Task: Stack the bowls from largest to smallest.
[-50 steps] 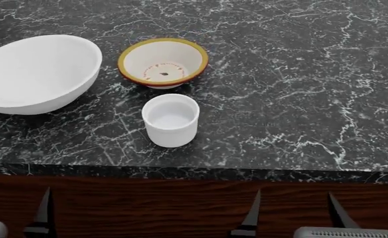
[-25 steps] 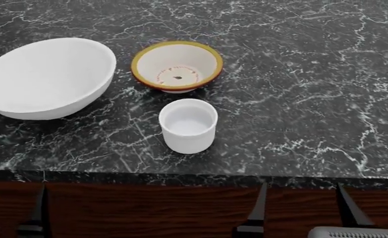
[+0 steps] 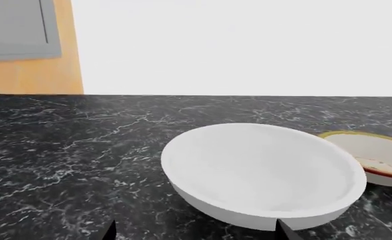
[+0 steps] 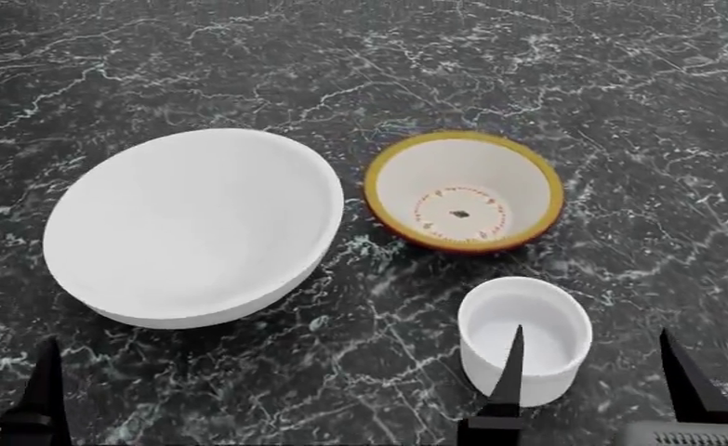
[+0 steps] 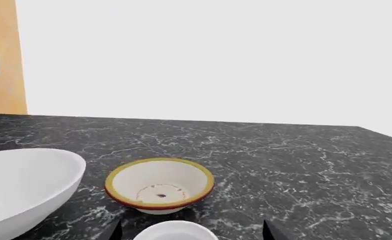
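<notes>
Three bowls stand apart on the black marble counter (image 4: 661, 111). The large plain white bowl (image 4: 190, 228) is at the left and tilted. The medium cream bowl (image 4: 463, 190) with a yellow-red rim is to its right. The small white cup-like bowl (image 4: 525, 339) stands in front of the medium one. My right gripper (image 4: 600, 386) is open and empty, its left finger overlapping the small bowl (image 5: 175, 231) in the head view. My left gripper (image 3: 197, 232) is open and empty just before the large bowl (image 3: 263, 170). Only one left finger (image 4: 44, 395) shows in the head view.
A white wall (image 5: 216, 60) rises behind the counter. An orange wood panel (image 3: 29, 75) with a grey panel (image 3: 15, 27) stands at the far left. The medium bowl (image 5: 159, 185) and large bowl (image 5: 22, 185) show beyond my right gripper.
The head view has moved forward over the counter: the bowls look bigger and lower right, the counter's front edge has left the frame. The bowls have not moved relative to each other.
</notes>
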You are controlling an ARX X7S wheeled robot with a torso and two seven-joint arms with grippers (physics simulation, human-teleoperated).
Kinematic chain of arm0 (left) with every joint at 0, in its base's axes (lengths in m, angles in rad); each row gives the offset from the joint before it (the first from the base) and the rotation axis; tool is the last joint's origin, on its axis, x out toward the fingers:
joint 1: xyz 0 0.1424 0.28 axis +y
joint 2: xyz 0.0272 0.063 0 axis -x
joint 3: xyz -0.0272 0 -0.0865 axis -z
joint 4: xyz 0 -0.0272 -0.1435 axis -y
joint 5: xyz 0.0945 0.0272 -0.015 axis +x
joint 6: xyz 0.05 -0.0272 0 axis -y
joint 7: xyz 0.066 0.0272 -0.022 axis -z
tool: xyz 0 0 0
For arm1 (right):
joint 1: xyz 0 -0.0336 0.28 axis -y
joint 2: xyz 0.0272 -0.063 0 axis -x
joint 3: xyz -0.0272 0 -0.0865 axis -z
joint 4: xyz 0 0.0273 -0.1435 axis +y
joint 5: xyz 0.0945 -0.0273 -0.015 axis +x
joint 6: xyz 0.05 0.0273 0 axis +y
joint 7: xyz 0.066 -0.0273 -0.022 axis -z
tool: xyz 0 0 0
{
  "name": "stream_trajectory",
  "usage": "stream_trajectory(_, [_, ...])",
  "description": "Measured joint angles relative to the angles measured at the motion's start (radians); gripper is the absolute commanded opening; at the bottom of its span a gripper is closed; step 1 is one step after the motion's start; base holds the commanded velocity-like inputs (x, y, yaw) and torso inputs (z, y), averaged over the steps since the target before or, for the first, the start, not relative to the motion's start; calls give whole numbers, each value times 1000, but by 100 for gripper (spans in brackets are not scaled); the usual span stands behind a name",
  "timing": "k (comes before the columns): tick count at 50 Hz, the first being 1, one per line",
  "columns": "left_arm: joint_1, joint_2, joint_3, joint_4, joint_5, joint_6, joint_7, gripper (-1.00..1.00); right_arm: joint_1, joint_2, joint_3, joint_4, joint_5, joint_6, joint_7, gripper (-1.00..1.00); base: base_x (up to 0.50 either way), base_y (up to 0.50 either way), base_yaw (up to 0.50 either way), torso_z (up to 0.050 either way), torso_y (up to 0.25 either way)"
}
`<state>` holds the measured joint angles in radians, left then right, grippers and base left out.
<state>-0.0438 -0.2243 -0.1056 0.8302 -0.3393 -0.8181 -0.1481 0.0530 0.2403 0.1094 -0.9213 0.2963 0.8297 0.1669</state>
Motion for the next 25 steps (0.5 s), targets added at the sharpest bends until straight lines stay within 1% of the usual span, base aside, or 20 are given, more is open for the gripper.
stream_trajectory(25, [-13,-23,-35,43,-40,-49,-23,100,17,22,44,-33,51,64,14,100,413,37,0,0,1])
